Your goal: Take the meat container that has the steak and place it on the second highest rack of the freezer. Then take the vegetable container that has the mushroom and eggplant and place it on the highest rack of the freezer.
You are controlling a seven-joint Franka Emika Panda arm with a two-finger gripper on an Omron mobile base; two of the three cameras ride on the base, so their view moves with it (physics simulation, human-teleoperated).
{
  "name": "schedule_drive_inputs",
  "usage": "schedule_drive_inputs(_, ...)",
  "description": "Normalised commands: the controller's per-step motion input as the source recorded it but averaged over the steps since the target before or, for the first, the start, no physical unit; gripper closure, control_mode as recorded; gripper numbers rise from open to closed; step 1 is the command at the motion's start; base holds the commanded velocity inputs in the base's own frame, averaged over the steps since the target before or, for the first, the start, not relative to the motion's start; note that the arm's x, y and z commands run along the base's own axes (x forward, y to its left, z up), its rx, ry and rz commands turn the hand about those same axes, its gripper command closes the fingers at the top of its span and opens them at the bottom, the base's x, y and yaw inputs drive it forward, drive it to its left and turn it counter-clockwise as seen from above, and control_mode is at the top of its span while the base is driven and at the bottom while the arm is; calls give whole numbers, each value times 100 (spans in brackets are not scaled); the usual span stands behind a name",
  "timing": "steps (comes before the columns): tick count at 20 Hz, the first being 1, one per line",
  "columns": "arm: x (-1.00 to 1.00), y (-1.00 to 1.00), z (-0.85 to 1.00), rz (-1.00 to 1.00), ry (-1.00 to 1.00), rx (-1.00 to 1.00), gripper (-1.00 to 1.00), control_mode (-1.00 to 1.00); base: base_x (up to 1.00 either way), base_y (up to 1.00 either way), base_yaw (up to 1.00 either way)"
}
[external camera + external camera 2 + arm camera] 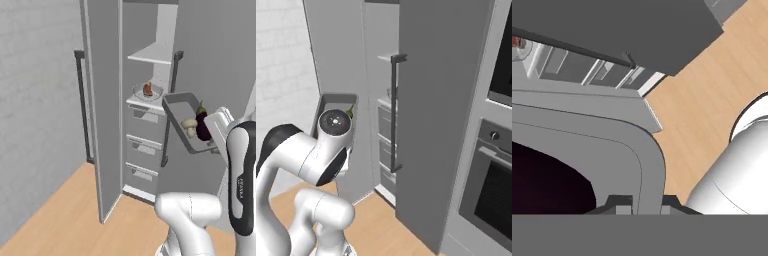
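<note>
Pale wood flooring and a light grey wall frame the left base view, where one tall grey freezer (107, 100) stands with its door swung open at centre. Two long dark vertical bar handles show, one at the left (82, 107) and one right of centre (172, 105). Inside, one flat pale grey highest rack (150, 54) sits in the upper middle; below it one light grey rounded-square meat container (148, 93) rests on the next shelf, carrying one small reddish-brown steak (148, 89). Three grey drawers stack beneath. Right of centre, one dark grey rectangular vegetable container (179, 112) is held tilted in the air outside the freezer, with one pale beige mushroom (189, 124) and one dark purple glossy eggplant (202, 125) in it; the white arm reaches its lower right corner.

Right base view: the same freezer (441, 100) fills the middle, one black-fronted oven (493, 190) at the right edge. The vegetable container (336, 102) hangs at left centre, just above the arm's round white joint.

Hand view: the container's grey rim (612, 145) runs across the lower left, and the pincer (639, 202) at the bottom centre is pinched together on that rim. The eggplant (547, 185) is a dark mass at lower left; wood floor fills the right.
</note>
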Motion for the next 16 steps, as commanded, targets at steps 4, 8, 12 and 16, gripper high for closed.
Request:
schedule_drive_inputs(4,0,0,0,0,0,0,100,100,83,55,-70)
schedule_drive_inputs(8,0,0,0,0,0,0,100,100,83,68,-63)
schedule_drive_inputs(12,0,0,0,0,0,0,100,100,75,87,-35)
schedule_drive_inputs(16,0,0,0,0,0,0,100,100,59,20,-12)
